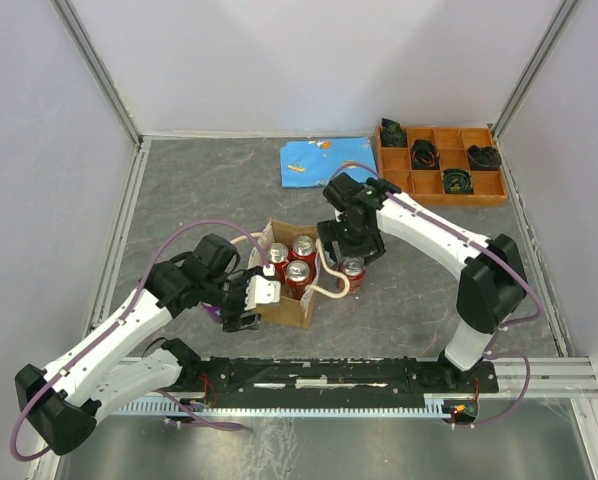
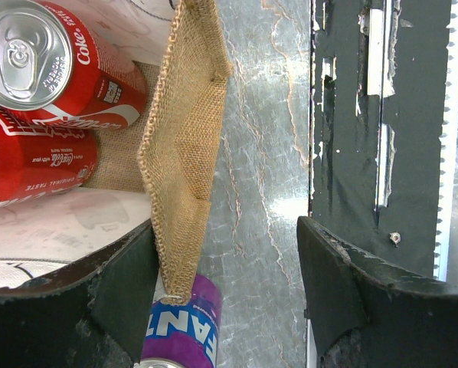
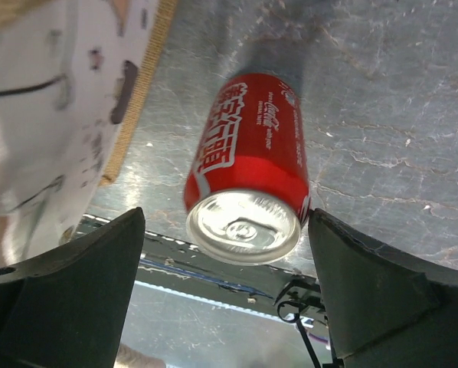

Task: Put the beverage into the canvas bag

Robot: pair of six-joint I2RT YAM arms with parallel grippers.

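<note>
Right claw (image 3: 225,217) wide, straddling Coca-Cola can (image 3: 248,176) beside canvas bag (image 3: 53,115); left claw (image 2: 225,228) wide astride its wall. We fear an off-centre close topples the can.

White links and black joints on left arm (image 1: 109,340) and right arm (image 1: 429,225), looped purple cables (image 1: 192,225), scuffed black jaws

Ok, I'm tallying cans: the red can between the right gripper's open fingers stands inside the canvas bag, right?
No: that Coca-Cola can stands on the table beside the canvas bag, between the open fingers of the right gripper; the right wrist view shows it.
</note>
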